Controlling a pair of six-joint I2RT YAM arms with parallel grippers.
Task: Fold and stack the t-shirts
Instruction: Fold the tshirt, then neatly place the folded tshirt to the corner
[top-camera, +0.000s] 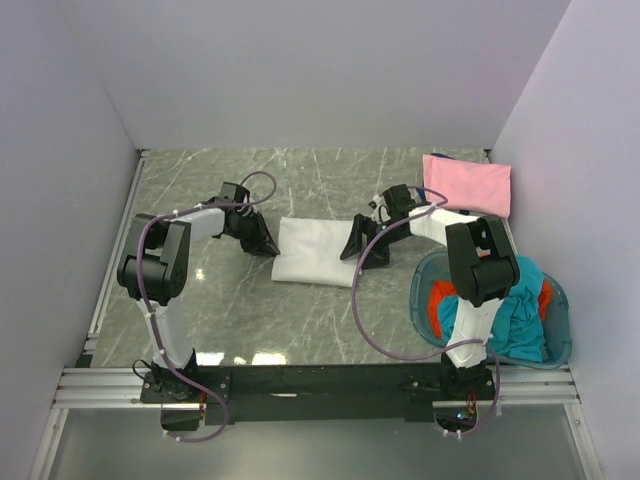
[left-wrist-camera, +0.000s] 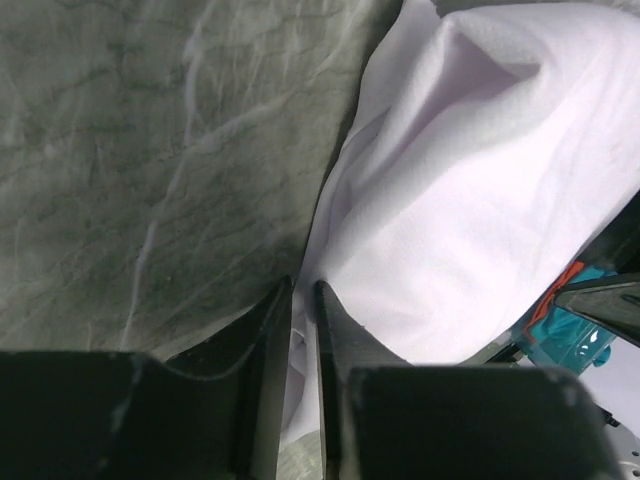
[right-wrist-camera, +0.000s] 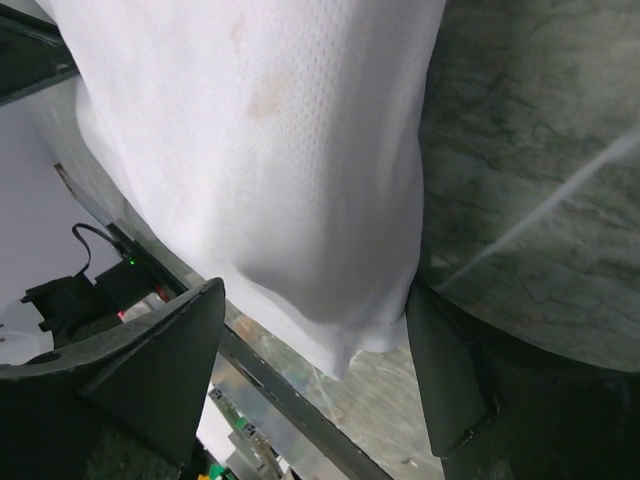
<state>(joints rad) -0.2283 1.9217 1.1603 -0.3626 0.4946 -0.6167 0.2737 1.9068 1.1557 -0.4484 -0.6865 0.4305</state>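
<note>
At the middle of the surface (top-camera: 330, 185), the left tool (left-wrist-camera: 303, 290) pinches the white t-shirt (top-camera: 315, 252) between nearly closed jaws; the right tool (right-wrist-camera: 315, 293) straddles its opposite edge, spread wide.

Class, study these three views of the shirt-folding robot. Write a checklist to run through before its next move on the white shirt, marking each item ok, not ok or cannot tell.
1. Left claw pinches the white t-shirt edge: ok, cloth sits between its fingers.
2. Right claw grips the opposite edge: not ok, jaws open astride the cloth.
3. Pinch catches every layer: cannot tell.
4. Pink t-shirt folded, lying apart: ok.
5. Teal t-shirt and orange-red t-shirt in the basket: ok.
</note>
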